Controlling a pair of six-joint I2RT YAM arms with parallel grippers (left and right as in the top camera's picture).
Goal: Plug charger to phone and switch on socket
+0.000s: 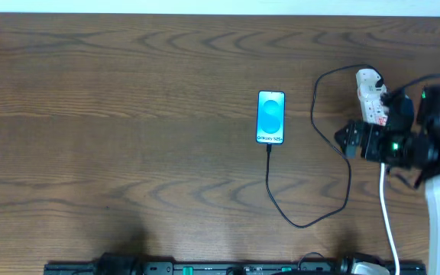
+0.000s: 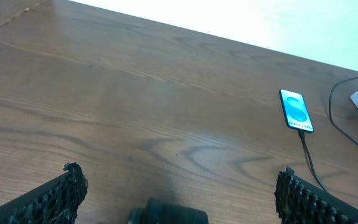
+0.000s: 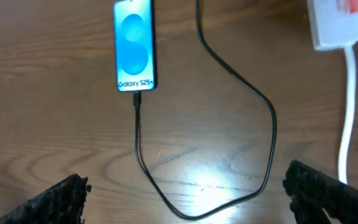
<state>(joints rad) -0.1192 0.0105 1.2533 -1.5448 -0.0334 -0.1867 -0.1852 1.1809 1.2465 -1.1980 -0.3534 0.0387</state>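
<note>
Right gripper (image 3: 188, 190), jaws spread wide and empty, hovers right of the flat cyan-screened phone (image 1: 271, 116). Thin black charger cable (image 1: 270, 179) appears seated in the phone's lower end. White red-switched power strip (image 1: 370, 92) lies farther right; pressing its switch squarely with one fingertip seems the remaining step.

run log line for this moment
phone: lit, cable plugged in | power strip: on/off unclear | left claw: open, empty | right claw: open, by power strip
</note>
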